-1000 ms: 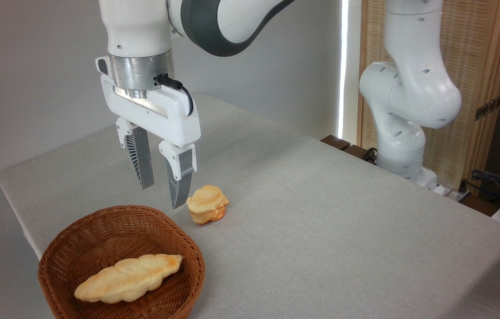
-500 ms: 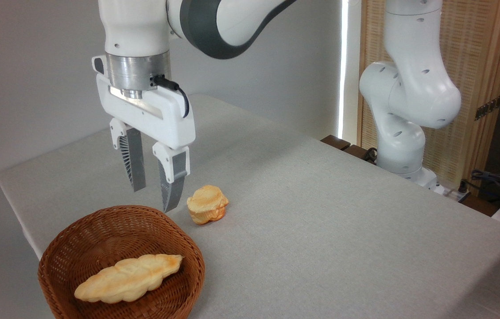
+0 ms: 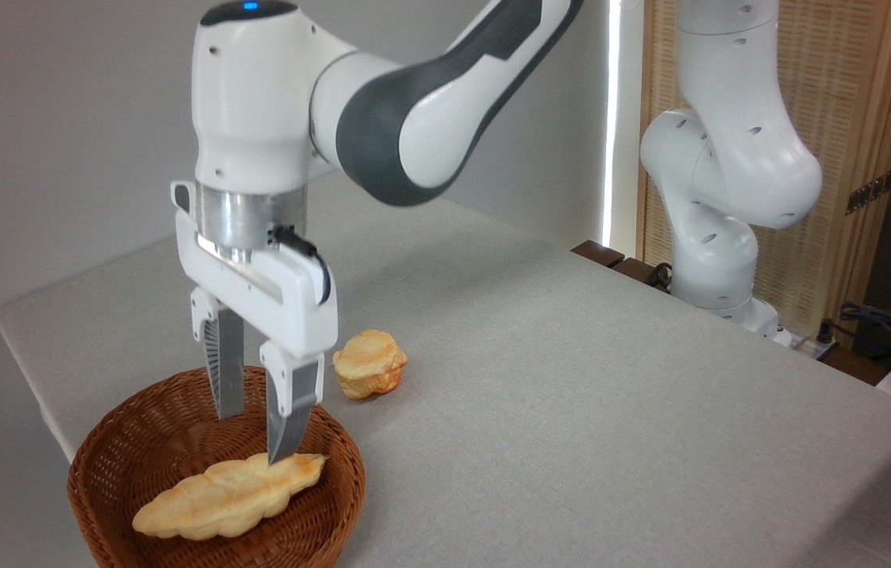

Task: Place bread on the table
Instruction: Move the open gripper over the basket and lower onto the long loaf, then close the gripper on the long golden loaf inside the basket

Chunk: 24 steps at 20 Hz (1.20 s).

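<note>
While my claw [image 3: 256,438] hangs released over the bread [image 3: 229,495] in the basket [image 3: 110,442], I must lower and clench.

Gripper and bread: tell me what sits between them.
Nothing. In the camera view the open gripper hangs inside the basket, its nearer fingertip at the bread, with no object between; contact cannot be judged.
</note>
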### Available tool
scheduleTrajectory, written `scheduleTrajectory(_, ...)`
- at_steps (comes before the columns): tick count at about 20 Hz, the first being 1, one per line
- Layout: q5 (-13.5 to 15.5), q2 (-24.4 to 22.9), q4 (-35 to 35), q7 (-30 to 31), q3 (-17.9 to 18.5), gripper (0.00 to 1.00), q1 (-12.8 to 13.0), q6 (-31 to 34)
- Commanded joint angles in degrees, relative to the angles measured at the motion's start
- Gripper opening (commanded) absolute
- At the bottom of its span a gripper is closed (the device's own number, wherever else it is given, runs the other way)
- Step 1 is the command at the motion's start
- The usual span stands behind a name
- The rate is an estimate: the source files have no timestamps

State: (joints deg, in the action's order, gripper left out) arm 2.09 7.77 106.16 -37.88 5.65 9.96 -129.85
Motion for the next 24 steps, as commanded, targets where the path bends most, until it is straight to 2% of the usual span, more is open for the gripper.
scheduleTrajectory(1, -0.5, 1.36, 0.19, -8.06, 1.11, 1.0, 0.14, -2.16)
scheduleTrajectory(6, -0.59, 4.27, 0.01, -10.54, 1.03, 1.0, 0.14, -4.26)
scheduleTrajectory(12, -0.59, 7.08, -0.16, -10.72, 0.15, 1.0, 0.23, -6.81)
scheduleTrajectory(21, -0.59, 7.52, -0.34, -10.72, -0.12, 0.98, 0.41, -7.08)
scheduleTrajectory(23, -0.59, 7.26, -0.34, -10.72, -0.03, 0.58, 0.5, -6.82)
scheduleTrajectory(24, -0.59, 7.09, -0.34, -10.72, -0.03, 0.44, 0.5, -6.64)
